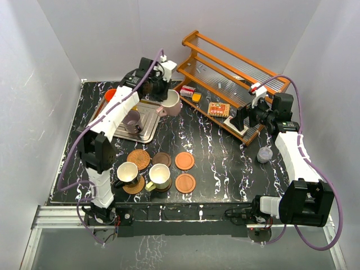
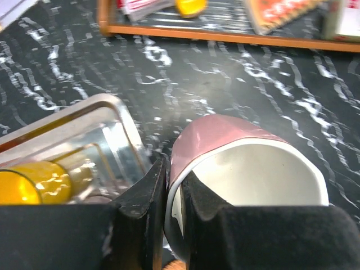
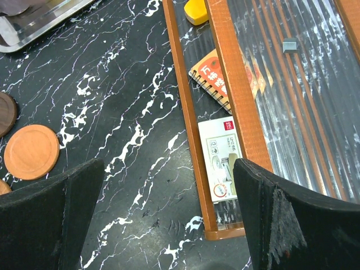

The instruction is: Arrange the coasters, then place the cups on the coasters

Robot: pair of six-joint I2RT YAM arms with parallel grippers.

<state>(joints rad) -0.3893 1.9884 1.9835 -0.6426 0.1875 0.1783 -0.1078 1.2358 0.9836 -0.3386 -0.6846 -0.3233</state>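
- Cream-pink ceramic mug (image 2: 225,132): wall pinched by left gripper (image 2: 174,181), one finger inside, one outside; tilted, just beside steel tray (image 2: 112,107) corner.
- Mugs, six: pink held; lilac mug (image 1: 132,121) and yellow mug (image 2: 34,183) in tray; orange mug (image 1: 111,94) at its far-left end; black mug (image 1: 128,173) and pale yellow-green mug (image 1: 159,176) on coasters.
- Round coasters, six: two under mugs, four bare: woven coaster (image 1: 138,158), dark coaster (image 1: 162,159), two orange coasters (image 1: 184,161).
- Right gripper (image 3: 169,169): jaws wide apart, empty, beside wooden rack (image 3: 239,84).
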